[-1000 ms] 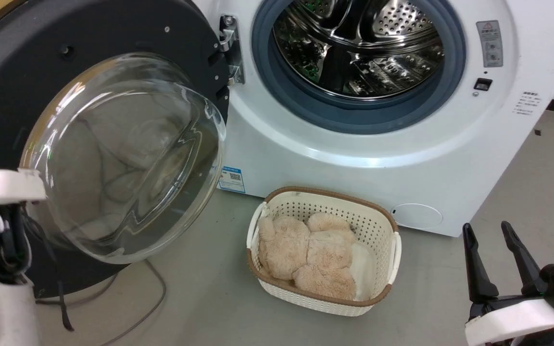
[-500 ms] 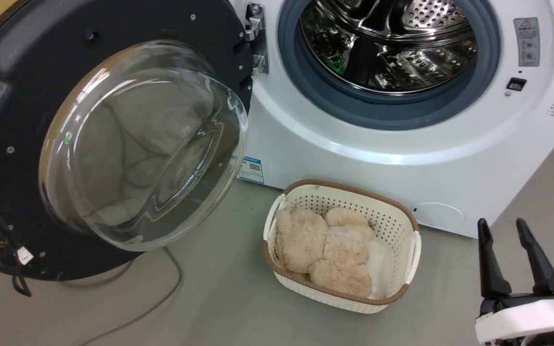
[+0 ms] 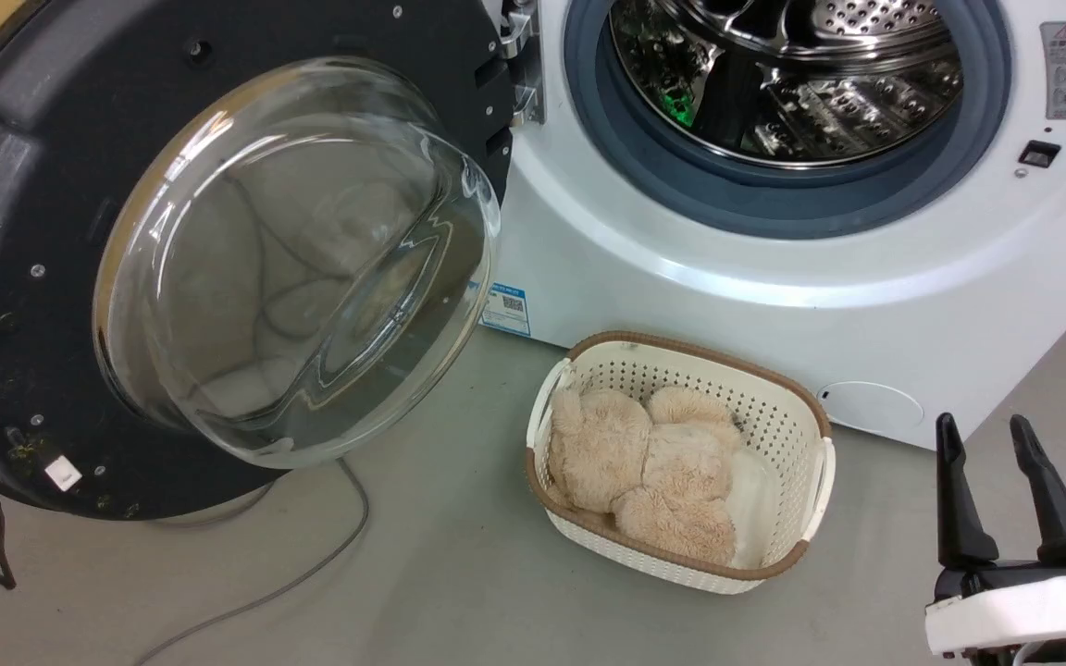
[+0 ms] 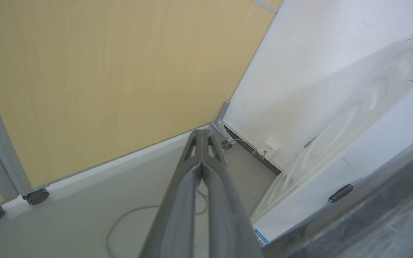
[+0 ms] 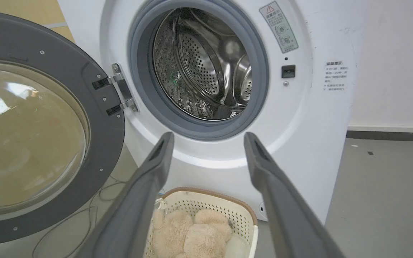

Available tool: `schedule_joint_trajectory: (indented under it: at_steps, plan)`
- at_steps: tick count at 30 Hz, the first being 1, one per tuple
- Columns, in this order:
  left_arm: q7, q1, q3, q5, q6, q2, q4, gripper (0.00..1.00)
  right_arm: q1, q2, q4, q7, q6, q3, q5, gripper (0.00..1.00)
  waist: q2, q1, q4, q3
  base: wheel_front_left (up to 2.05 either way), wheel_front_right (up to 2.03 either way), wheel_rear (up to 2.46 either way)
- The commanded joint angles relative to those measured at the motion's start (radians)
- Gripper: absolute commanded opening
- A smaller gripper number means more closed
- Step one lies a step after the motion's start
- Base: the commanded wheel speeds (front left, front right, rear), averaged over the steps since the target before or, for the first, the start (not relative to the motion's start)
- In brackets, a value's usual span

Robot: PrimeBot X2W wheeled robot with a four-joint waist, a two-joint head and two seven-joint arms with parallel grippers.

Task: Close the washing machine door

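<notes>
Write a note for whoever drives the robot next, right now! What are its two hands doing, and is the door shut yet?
Left gripper: shut, holding nothing.
Right gripper: open and empty, low on the right, apart from the washing machine.
Washing machine door: wide open, swung out to the left of the drum opening.
A basket with a fluffy toy sits on the floor in front of the machine.
Done: nothing yet; neither gripper touches the door.
Left: push the door round until it shuts over the opening.
</notes>
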Motion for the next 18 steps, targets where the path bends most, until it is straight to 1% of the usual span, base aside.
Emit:
schedule_joint_trajectory:
  at_steps: [1, 4, 6, 10, 12, 15, 18]
  plan:
    - [0.011, -0.012, 0.008, -0.015, -0.007, 0.011, 0.013, 0.0, -0.018, 0.003, 0.002, -0.009, 0.001, -0.005, 0.014, 1.0, -0.0001, -0.0001, 0.002, 0.003, 0.0, 0.0, 0.0]
    - [0.081, 0.004, 0.002, -0.064, -0.017, 0.019, 0.033, 0.0, -0.02, 0.003, 0.002, -0.015, 0.001, -0.011, 0.019, 1.0, -0.0001, -0.0001, 0.009, 0.011, 0.0, 0.0, 0.0]
    - [0.143, 0.022, -0.019, -0.099, -0.021, 0.022, 0.034, 0.0, -0.02, 0.003, 0.003, -0.02, 0.001, -0.015, 0.022, 1.0, -0.0001, -0.0001, 0.015, 0.016, 0.0, 0.0, 0.0]
    - [0.263, 0.07, -0.086, -0.203, -0.026, 0.037, -0.019, 0.0, -0.02, 0.003, 0.005, -0.028, 0.001, -0.024, 0.027, 1.0, -0.0001, -0.0001, 0.031, 0.023, 0.0, 0.0, 0.0]
    - [0.314, 0.098, -0.117, -0.258, -0.028, 0.055, -0.052, 0.0, -0.022, 0.004, 0.006, -0.032, 0.001, -0.027, 0.029, 1.0, -0.0001, -0.0001, 0.039, 0.027, 0.0, 0.0, 0.0]
    - [0.366, 0.138, -0.154, -0.339, -0.031, 0.082, -0.104, 0.0, -0.027, 0.004, 0.007, -0.038, 0.001, -0.029, 0.035, 1.0, -0.0001, -0.0001, 0.049, 0.033, 0.0, 0.0, 0.0]
    - [0.396, 0.173, -0.181, -0.424, -0.034, 0.106, -0.162, 0.0, -0.029, 0.004, 0.008, -0.045, 0.001, -0.032, 0.043, 1.0, -0.0001, -0.0001, 0.06, 0.036, 0.0, 0.0, 0.0]
